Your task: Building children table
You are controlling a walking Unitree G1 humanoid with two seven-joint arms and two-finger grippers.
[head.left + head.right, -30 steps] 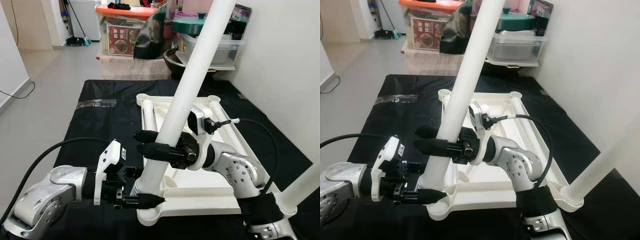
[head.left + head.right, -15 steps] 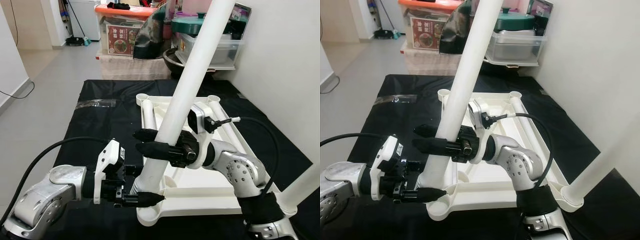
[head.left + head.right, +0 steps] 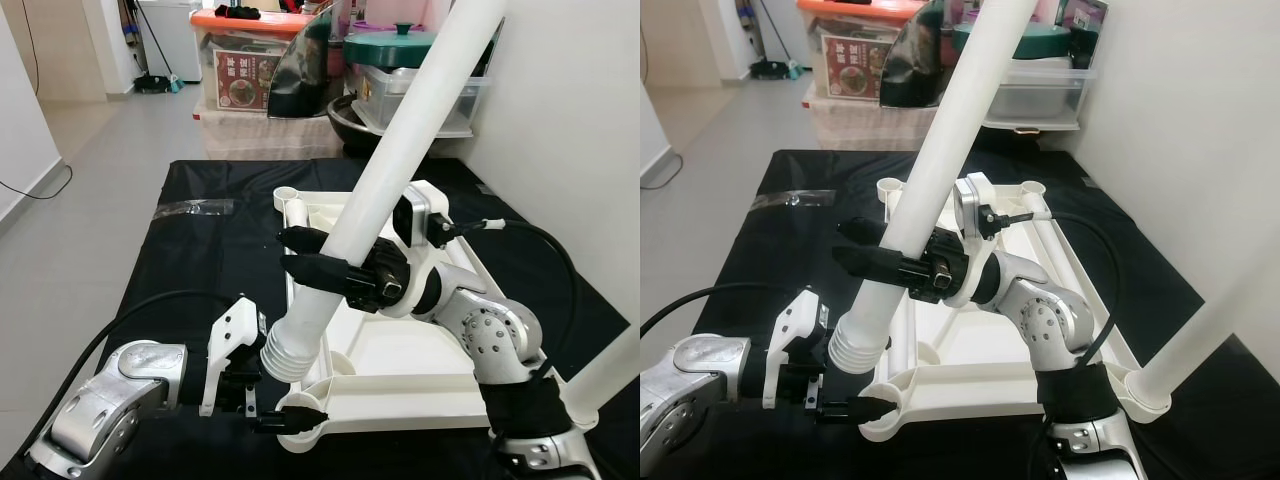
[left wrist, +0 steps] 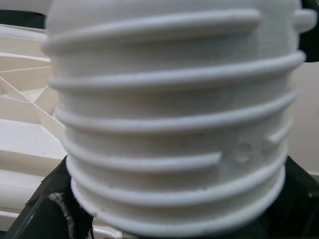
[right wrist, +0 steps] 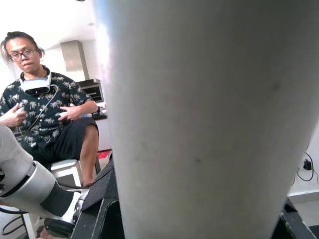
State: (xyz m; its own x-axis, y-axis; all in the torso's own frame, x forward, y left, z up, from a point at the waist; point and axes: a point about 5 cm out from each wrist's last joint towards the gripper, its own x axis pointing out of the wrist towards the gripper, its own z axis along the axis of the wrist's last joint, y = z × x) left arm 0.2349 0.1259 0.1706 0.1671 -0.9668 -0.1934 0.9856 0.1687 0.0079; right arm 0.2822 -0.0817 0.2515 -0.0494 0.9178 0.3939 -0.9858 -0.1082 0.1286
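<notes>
So the right gripper point(image 3: 318, 268) has its fingers clamped round the white table leg point(image 3: 400, 165), holding it tilted with the threaded end point(image 3: 282, 350) hanging just above the near-left corner socket point(image 3: 296, 420) of the upturned tabletop point(image 3: 400, 380), which lies on the black mat point(image 3: 200, 260). The left gripper point(image 3: 290, 422) sits low at that socket; can't tell how wide its fingers are. Biggest risk imo: the leg is leaning a lot, so if it goes down like that the threads will cross or jam on the rim. It could also shove the tabletop sideways, since it doesn't look firmly pinned.
</notes>
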